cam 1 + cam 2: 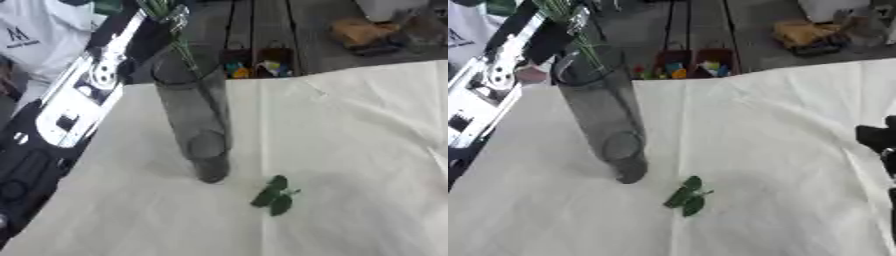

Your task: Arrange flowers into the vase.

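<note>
**Stem at the Rim of the Glass Vase**

Fingers of the left hand are hard to read up at the top edge: the hand sits right where the thin green flower stem begins, seemingly holding it, but whether it is clenched around the stem I cannot tell. That stem slants down from the hand and its lower end dips inside the mouth of the tall, clear, smoky-grey glass cylinder vase. The vase stands upright on the white cloth-covered table, toward the table's left side, its round base plain through the glass. Just in front of it and a little to the right, a small sprig of dark green leaves lies flat on the cloth, apart from the vase. The black-and-silver left arm runs along the table's left edge, from the lower corner up to the hand. Over on the far right, only in the right eye view, a black piece of the right hand pokes in at the edge above the cloth; its fingers cannot be made out. Beyond the table's far edge, small dark boxes with colourful bits sit on the grey plank floor.
</note>
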